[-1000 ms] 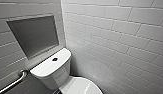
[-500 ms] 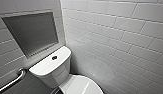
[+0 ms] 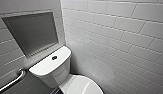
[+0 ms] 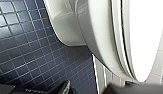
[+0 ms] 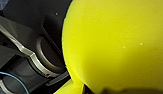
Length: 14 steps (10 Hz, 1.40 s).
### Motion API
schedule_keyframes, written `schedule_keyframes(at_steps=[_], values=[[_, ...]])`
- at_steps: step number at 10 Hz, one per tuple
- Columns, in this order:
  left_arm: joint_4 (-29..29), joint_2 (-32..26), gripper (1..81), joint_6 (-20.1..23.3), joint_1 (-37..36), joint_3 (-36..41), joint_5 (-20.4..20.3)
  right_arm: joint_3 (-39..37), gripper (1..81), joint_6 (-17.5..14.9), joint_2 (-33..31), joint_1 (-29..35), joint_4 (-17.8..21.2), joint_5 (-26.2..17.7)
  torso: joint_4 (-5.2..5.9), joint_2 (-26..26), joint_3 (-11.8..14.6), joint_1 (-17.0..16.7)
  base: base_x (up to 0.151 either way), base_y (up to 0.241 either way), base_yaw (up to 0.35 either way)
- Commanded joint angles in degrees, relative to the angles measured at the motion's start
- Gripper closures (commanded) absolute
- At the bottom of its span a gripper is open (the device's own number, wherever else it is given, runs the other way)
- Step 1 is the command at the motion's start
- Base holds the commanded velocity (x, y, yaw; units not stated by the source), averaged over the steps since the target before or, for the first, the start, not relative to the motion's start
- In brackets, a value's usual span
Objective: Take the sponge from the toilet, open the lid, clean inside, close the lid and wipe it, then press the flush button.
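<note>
The white toilet (image 3: 50,67) stands against the tiled wall, with the dark round flush button (image 3: 54,57) in the middle of its tank top. The lid (image 3: 80,86) lies down over the bowl at the lower edge of the head view. In the left wrist view the bowl's side (image 4: 99,32) and the lid's rim (image 4: 144,37) are close by. My left gripper (image 4: 94,90) is open beside the bowl, above the floor, holding nothing. The yellow sponge (image 5: 114,45) sits pressed right in front of the right wrist camera, held in my right gripper.
A metal grab bar (image 3: 12,81) runs along the wall left of the tank. A grey recessed niche (image 3: 32,32) sits above the tank. White tiled walls (image 3: 117,37) meet in a corner behind the toilet. Dark blue mosaic floor (image 4: 24,50) lies beside the bowl.
</note>
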Motion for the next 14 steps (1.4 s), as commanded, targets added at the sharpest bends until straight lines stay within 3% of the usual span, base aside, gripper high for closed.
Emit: schedule_keyframes(at_steps=[1, 7, 10, 13, 14], values=[[0.2, 0.6, 1.0, -2.1, -6.6, 2.2, 1.6, -6.6, 81.1, 0.5, 4.6, -2.8, -0.5, -4.0, 0.0, 0.0, 0.0, 0.0, 0.0, 0.0, 0.0], [0.2, 6.3, 1.0, -4.1, -8.0, -1.1, 1.2, -6.6, 81.1, 0.5, 4.4, -1.5, -0.5, -4.0, 0.0, 0.0, 0.0, 0.0, 0.0, 0.0, 0.0], [0.2, 7.8, 1.0, -11.9, -9.4, -4.2, -0.5, -6.6, 81.1, 0.5, 4.4, -1.5, -0.4, -4.0, 0.0, 0.0, 0.0, 0.0, 0.0, 0.0, 0.0], [0.2, 9.9, 1.0, -15.4, -10.2, -8.8, -0.5, -6.4, 81.1, 0.5, 4.7, -1.1, -0.6, -4.2, 0.0, 0.0, 0.0, 0.0, 0.0, 0.0, 0.0], [0.2, 10.8, 1.0, -15.6, -10.8, -10.7, -0.5, -6.4, 81.1, 0.5, 4.7, -1.2, -0.7, -4.2, 0.0, 0.0, -5.4, 0.0, 0.0, 0.0, 0.0]])
